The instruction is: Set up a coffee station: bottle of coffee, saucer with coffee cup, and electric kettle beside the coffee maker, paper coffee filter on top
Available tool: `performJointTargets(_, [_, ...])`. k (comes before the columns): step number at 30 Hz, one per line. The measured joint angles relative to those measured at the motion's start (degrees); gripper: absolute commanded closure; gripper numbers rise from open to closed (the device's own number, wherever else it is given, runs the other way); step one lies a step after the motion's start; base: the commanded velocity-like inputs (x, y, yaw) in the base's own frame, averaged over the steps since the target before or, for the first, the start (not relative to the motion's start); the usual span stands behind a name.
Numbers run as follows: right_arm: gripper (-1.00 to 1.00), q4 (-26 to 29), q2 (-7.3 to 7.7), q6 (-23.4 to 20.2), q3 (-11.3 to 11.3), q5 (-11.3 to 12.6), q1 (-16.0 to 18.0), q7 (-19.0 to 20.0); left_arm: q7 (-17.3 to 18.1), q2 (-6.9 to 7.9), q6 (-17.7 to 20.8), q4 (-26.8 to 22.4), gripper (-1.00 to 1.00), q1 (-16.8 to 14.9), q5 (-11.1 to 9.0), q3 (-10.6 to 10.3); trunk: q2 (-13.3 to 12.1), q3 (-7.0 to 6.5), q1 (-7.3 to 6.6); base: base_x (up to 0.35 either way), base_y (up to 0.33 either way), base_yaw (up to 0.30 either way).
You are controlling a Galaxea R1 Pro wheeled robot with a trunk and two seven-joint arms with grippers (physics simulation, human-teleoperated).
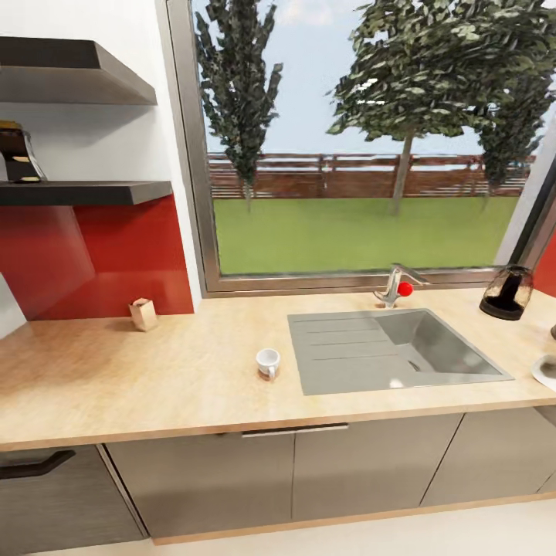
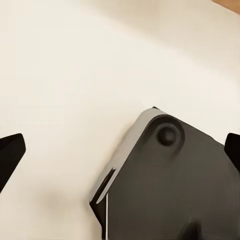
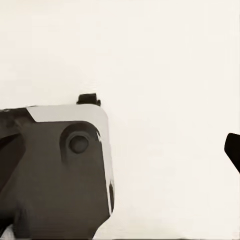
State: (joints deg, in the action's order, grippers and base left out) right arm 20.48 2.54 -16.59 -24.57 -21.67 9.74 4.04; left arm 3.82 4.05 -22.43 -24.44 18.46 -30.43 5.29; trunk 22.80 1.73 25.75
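The kitchen countertop point(image 1: 139, 378) runs across the head view with a steel sink point(image 1: 386, 351) set in it. A tiny white coffee cup point(image 1: 268, 362) stands just left of the sink. The electric kettle point(image 1: 507, 292) is at the back right by the window. A sliver of the white saucer point(image 1: 547, 372) shows at the right edge. The dark bottle of coffee point(image 1: 17, 154) with its gold cap stands on the lower wall shelf point(image 1: 100, 192). A small tan paper coffee filter point(image 1: 144, 313) sits by the red backsplash. The coffee maker is out of view. My left gripper point(image 2: 120, 155) and right gripper point(image 3: 120, 150) hang open over pale floor, holding nothing.
A tap with a red knob point(image 1: 396, 286) stands behind the sink under a large window. Grey cabinet fronts point(image 1: 309, 471) sit below the worktop. In both wrist views a dark grey part of my own base point(image 2: 170, 185) lies below the fingers.
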Motion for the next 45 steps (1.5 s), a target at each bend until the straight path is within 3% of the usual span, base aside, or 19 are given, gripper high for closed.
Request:
performJointTargets(2, [-1.0,9.9,-2.72,-7.5,2.3,-1.2,0.0,0.3,0.0,0.0,0.0,0.0,-1.0,0.0,0.0,0.0,0.0,0.0,0.0,0.0,0.0,0.0])
performJointTargets(6, [-1.0,21.8,-6.38,-17.2,6.0,-1.9,0.0,0.4,0.0,0.04,0.1,0.0,-1.0,0.0,0.0,0.0,0.0,0.01,0.0,0.0,0.0,0.0])
performJointTargets(10, [-1.0,34.5,-9.43,-24.3,9.9,-1.9,0.0,0.4,0.0,0.26,0.1,-0.1,-1.0,0.0,-0.3,0.0,0.0,0.0,0.0,0.0,0.0,0.0])
performJointTargets(14, [-1.0,48.1,-11.99,-33.5,12.0,-1.8,0.0,0.4,0.0,0.32,0.0,-0.3,-1.0,0.0,-0.4,0.0,0.0,0.0,-0.01,0.0,0.0,0.0])
performJointTargets(18, [-1.0,58.8,-12.49,-41.4,15.4,-1.8,1.1,0.4,0.0,0.34,0.0,-0.3,-1.0,0.0,-0.5,0.0,0.0,0.01,0.0,0.0,0.0,0.0])
performJointTargets(20, [-1.0,61.6,-12.49,-43.2,17.9,-1.6,4.5,0.4,-0.1,0.32,0.1,-0.3,-1.0,0.0,-0.7,0.1,0.0,0.0,0.0,0.0,0.0,0.0])
performJointTargets(22, [-1.0,62.5,-12.49,-43.2,18.8,-0.9,7.8,0.5,-0.1,0.3,0.1,-0.3,-1.0,0.0,-0.8,0.2,0.0,0.01,0.0,0.0,0.0,0.0])
performJointTargets(23, [-1.0,62.8,-12.49,-43.2,19.2,0.1,9.9,0.5,-0.3,0.32,0.1,-0.2,-1.0,0.0,-0.8,0.3,0.0,0.0,0.0,0.0,0.0,0.0])
performJointTargets(24, [-1.0,63.0,-12.49,-43.2,19.6,2.4,14.4,0.6,-0.6,0.38,0.1,-0.1,-1.0,0.0,-1.0,0.4,0.0,0.01,0.0,0.0,0.0,0.0])
performJointTargets(25, [-1.0,63.0,-12.49,-43.2,19.7,3.8,18.5,0.6,-0.7,0.5,0.1,0.1,-1.0,0.0,-1.1,0.5,0.0,-0.01,0.0,0.0,0.0,0.0])
performJointTargets(28, [-1.0,62.4,-12.49,-43.2,19.8,4.9,24.4,0.5,-0.8,0.8,0.1,0.5,-1.0,0.0,-1.4,0.6,0.0,0.0,0.0,0.0,0.0,0.0])
performJointTargets(30, [-1.0,58.3,-12.48,-43.2,20.0,5.6,31.4,0.5,-0.8,0.92,0.2,1.0,-1.0,0.0,-1.6,0.6,0.0,0.0,0.0,0.0,0.0,0.0])
performJointTargets(32, [-1.0,44.1,-12.48,-43.2,20.1,6.6,39.5,0.6,-0.9,1.33,0.4,2.7,-1.0,0.0,-1.6,0.6,0.0,0.01,0.01,0.0,0.0,0.0])
performJointTargets(33, [-1.0,41.3,-12.48,-43.2,20.1,6.8,40.8,0.6,-0.9,1.4,0.4,3.0,-1.0,0.0,-1.6,0.6,0.0,0.01,0.0,0.0,0.0,0.0])
performJointTargets(34, [-1.0,34.5,-12.47,-43.2,20.2,8.1,43.6,0.6,-0.9,1.53,0.4,3.6,-1.0,0.0,-1.6,0.6,0.0,0.01,0.0,0.0,0.0,0.0])
performJointTargets(37, [-1.0,22.7,-12.46,-43.2,20.3,9.5,48.4,0.6,-1.2,1.62,0.6,3.8,-1.0,0.0,-1.4,0.7,0.0,0.01,0.0,0.0,0.0,0.0])
performJointTargets(41, [-1.0,9.9,-12.46,-43.2,20.4,11.1,53.9,0.6,-4.9,1.64,0.6,3.8,-1.0,0.0,-1.6,0.8,0.0,0.01,0.0,0.0,0.0,0.0])
performJointTargets(45, [-1.0,3.6,-12.48,-43.2,20.3,12.9,56.7,0.7,-6.8,1.67,1.1,4.1,-1.0,0.0,-1.1,0.6,0.0,0.01,-0.01,0.037,0.016,0.0])
